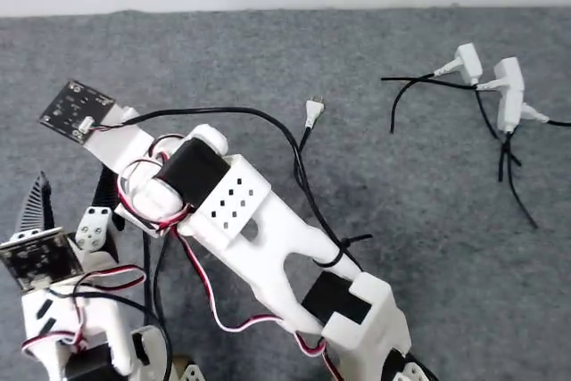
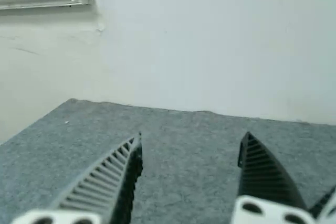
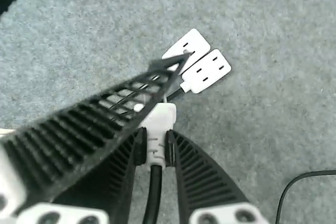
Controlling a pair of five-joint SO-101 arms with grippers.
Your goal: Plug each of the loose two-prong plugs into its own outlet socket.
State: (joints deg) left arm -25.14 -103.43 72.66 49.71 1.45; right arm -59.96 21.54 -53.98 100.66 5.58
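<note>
My right jaws clamp a white plug [image 3: 156, 129], prongs well short of the twin sockets [image 3: 207, 71], not yet in; left jaws gape, empty; a second plug [image 1: 313, 111] lies loose on the table [image 1: 428, 220].

Bare grey carpet [image 1: 419, 247] lies free between the right arm [image 1: 268, 238] and a cluster of white plugs and black cords [image 1: 508, 100]; one black cord [image 1: 298, 167] trails beside the arm.

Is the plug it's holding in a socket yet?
Out: the white plug, held between the right fingers, sits short of the nearest outlet socket, whose slots are visibly empty.
</note>
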